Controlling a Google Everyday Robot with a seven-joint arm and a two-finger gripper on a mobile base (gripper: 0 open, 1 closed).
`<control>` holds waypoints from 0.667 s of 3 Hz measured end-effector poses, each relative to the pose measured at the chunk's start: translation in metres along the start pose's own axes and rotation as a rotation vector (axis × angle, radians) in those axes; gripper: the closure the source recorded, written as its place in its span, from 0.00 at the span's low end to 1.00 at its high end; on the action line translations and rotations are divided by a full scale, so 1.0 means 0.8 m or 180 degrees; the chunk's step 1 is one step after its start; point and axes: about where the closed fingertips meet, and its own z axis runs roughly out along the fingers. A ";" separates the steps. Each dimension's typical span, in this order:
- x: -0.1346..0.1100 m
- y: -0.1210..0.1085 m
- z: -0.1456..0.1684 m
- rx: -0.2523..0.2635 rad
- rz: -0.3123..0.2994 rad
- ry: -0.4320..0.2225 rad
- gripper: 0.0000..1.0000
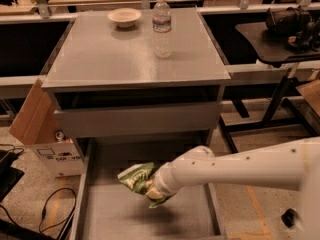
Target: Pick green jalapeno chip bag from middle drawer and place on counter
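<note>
Claw point(153, 192), seemingly gripping crumpled green jalapeno chip bag point(133, 176), over drawer point(105, 219)

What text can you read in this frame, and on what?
Nothing is legible.
Lettering on the bag, at the pincer over the drawer: white, too blurred to read.
Label on the bottle: too small to read.
Dark print on the white box left of the drawer: blurred, unreadable.
</note>
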 end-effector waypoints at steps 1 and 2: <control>-0.081 -0.007 -0.115 0.0082 -0.0107 -0.0305 1.00; -0.169 -0.002 -0.227 0.0130 -0.0266 -0.0808 1.00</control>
